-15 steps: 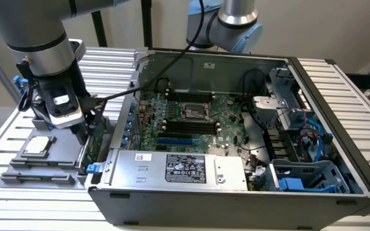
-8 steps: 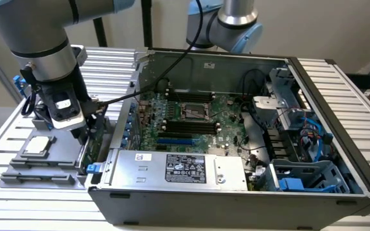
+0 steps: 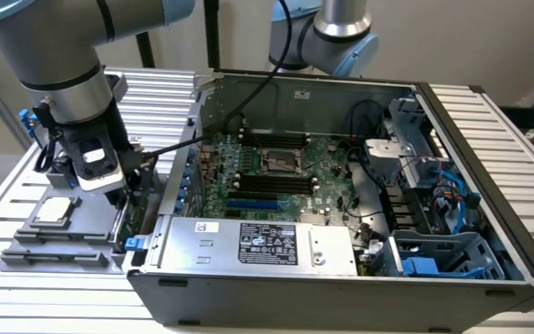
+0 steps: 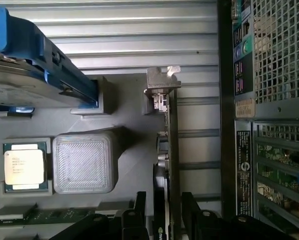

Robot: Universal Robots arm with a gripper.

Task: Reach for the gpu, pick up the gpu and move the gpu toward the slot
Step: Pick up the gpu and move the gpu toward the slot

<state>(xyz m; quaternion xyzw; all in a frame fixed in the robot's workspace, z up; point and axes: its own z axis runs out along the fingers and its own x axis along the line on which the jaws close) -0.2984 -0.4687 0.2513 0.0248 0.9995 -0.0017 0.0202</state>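
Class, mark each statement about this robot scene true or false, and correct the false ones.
1. The gripper is open. True.
2. The gpu is plugged into the motherboard. False: it stands on edge in the grey holder, outside the computer case.
3. A square silver chip lies in the grey holder. True.
4. The computer case is closed. False: its side is open, showing the motherboard.
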